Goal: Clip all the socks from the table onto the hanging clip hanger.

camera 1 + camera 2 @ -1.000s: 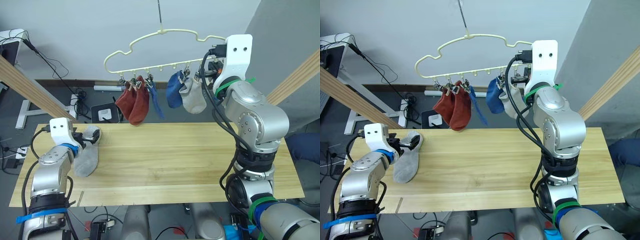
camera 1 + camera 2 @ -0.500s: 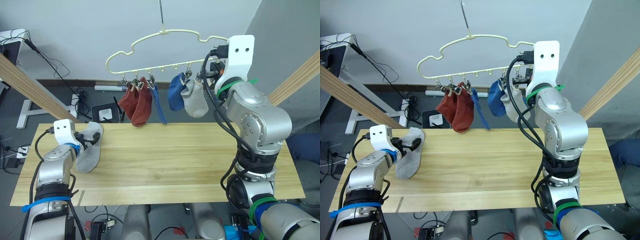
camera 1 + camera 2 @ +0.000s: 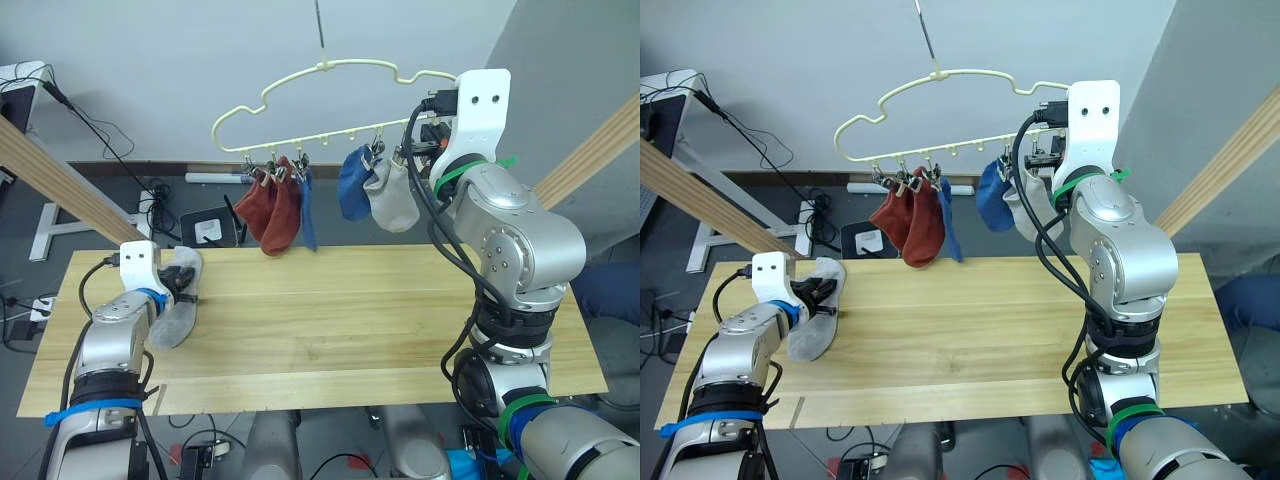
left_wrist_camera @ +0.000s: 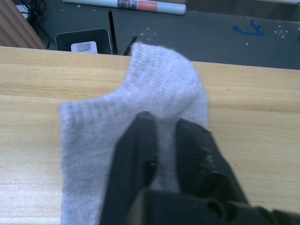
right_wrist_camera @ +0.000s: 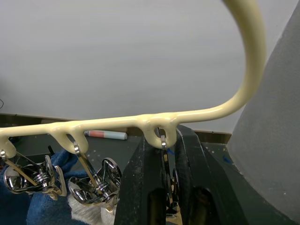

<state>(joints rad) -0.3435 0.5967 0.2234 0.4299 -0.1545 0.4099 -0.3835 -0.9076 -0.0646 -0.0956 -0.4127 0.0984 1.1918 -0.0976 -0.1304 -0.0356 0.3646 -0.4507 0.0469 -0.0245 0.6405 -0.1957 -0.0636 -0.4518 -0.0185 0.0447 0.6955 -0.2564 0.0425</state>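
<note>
Grey sock (image 3: 176, 300) lies at the table's (image 3: 340, 320) nine o'clock end, the left gripper (image 4: 161, 129) closing on it. Five socks hang clipped on the clip hanger (image 3: 330, 95); at its three o'clock end, the right gripper (image 5: 164, 147) pinches a clip wire.

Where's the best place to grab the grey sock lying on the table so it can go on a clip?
Probably the open cuff end of the grey sock, taken from above. It lies flat and limp on the table, so a pinched bit of the edge can be fed into a clip on the hanger. The left gripper is already closing on its fabric.
</note>
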